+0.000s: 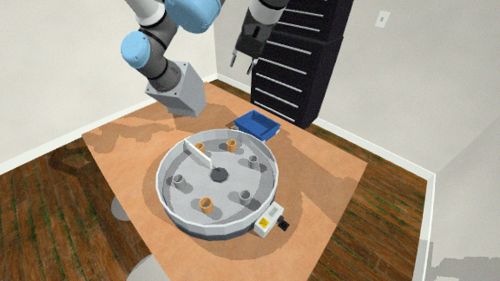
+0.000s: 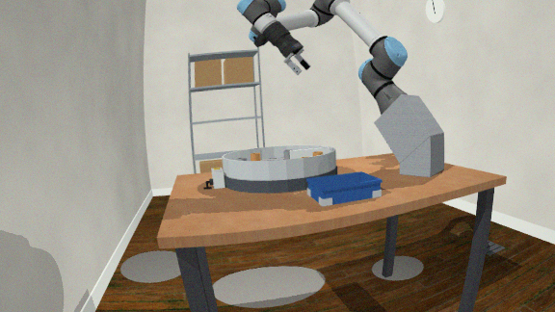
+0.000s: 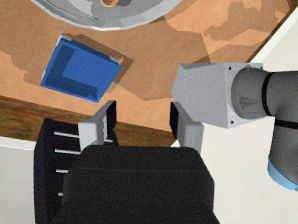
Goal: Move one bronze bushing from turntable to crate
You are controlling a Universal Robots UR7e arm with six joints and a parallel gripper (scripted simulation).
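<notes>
1. The turntable point(image 1: 204, 226) point(image 2: 279, 169) point(image 3: 107, 25), a round, walled drum, sits on the wooden table point(image 1: 304, 169) point(image 2: 241, 219) point(image 3: 160, 57).
2. Three bronze bushings stand inside the turntable: one point(image 1: 232, 146) point(image 3: 109, 2) on the side toward the crate, one partly hidden behind the white divider point(image 1: 199, 153), and one point(image 1: 206, 205) across the hub from the divider.
3. Three grey bushings point(image 1: 253, 161) point(image 1: 178, 180) point(image 1: 245, 198) share the turntable's floor with them.
4. The blue crate point(image 1: 248, 131) point(image 2: 347, 189) point(image 3: 75, 94) lies just beside the turntable.
5. The gripper point(image 1: 241, 68) point(image 2: 303, 70) point(image 3: 143, 112) hangs well above the level of the turntable, its fingers spread fully apart and holding nothing.
6. The arm's grey pedestal point(image 1: 188, 93) point(image 2: 419, 125) point(image 3: 202, 92) is on the same table, near the turntable.
7. A white control box point(image 1: 269, 219) point(image 2: 218, 178) with a yellow label is at the turntable's outer wall.
8. In the exterior view, orange tops show over the turntable's wall; the second, at the right, is probably a bronze bushing too, though the wall hides most of it.
</notes>
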